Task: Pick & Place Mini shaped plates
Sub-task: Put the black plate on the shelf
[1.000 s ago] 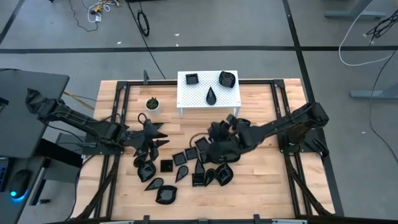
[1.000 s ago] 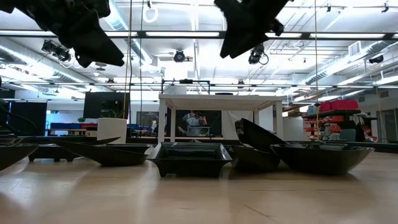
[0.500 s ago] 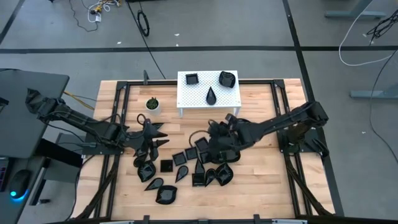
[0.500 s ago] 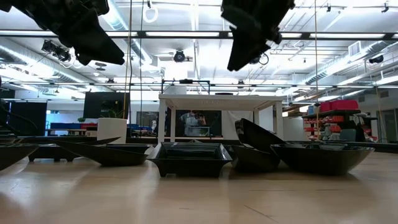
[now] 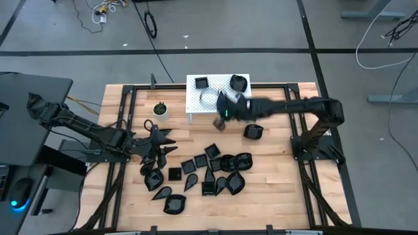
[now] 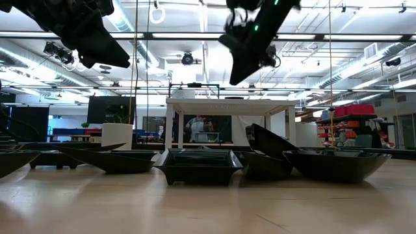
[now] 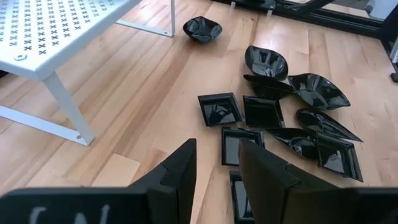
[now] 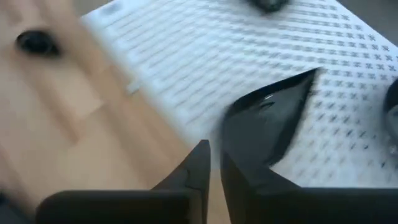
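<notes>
Left hand (image 5: 159, 140) held above desk (image 5: 274, 196), fingers (image 7: 180, 171) slightly parted, nothing gripped; plant pot (image 5: 160, 109) behind it. Cluster of black plates (image 5: 209, 171) spread on desk just right of it. Right hand (image 5: 222, 112) raised at front edge of white stand (image 5: 202, 98), fingers nearly shut near teardrop plate (image 8: 273, 121), nothing gripped. Three plates (image 5: 236, 82) seen on stand; one plate (image 5: 253, 131) alone on desk, right of stand.

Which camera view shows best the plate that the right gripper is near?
The right wrist view: the black pointed plate fills it, lying on the white perforated stand, not held. The high view shows only a motion-blurred gripper; the low view a dark silhouette; the left wrist view nothing.
</notes>
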Controlling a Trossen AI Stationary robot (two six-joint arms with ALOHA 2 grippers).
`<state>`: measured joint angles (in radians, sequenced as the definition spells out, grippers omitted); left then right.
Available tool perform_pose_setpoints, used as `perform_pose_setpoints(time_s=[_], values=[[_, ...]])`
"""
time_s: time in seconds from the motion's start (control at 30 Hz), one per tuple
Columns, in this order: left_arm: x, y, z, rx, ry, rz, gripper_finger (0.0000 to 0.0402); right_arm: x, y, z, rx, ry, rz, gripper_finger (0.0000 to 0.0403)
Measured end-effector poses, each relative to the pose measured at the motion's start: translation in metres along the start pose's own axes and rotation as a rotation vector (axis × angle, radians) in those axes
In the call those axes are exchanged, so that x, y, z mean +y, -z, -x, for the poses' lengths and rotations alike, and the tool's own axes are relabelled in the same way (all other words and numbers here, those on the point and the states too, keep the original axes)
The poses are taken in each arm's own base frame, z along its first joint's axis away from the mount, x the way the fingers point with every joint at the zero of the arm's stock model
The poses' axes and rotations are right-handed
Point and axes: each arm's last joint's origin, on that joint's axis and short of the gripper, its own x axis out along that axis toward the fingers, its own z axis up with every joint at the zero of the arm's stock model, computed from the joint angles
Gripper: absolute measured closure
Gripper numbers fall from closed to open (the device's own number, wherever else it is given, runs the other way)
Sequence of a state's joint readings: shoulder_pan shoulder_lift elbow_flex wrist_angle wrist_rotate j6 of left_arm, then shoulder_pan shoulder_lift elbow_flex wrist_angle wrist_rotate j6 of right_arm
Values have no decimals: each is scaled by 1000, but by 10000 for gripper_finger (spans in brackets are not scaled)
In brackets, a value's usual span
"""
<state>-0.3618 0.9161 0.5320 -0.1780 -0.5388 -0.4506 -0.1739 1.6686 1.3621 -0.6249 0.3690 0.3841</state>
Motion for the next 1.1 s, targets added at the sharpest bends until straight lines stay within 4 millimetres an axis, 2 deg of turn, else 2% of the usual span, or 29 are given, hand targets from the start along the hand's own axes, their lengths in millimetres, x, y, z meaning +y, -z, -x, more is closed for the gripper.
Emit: perform_pose_setpoints(time_s=[0.13,0.23,0.47,1.1], values=[[0,0,0,0,1,-1,278,-27,-8,-12,39,5,-61,396],[0,0,0,0,2,-1,278,-34,-10,-17,56,-36,-62,397],[0,0,0,0,2,0,278,-30,-9,-27,70,-57,-42,400],[0,0,0,3,9,10,278,-32,-9,-30,75,-64,-39,402]])
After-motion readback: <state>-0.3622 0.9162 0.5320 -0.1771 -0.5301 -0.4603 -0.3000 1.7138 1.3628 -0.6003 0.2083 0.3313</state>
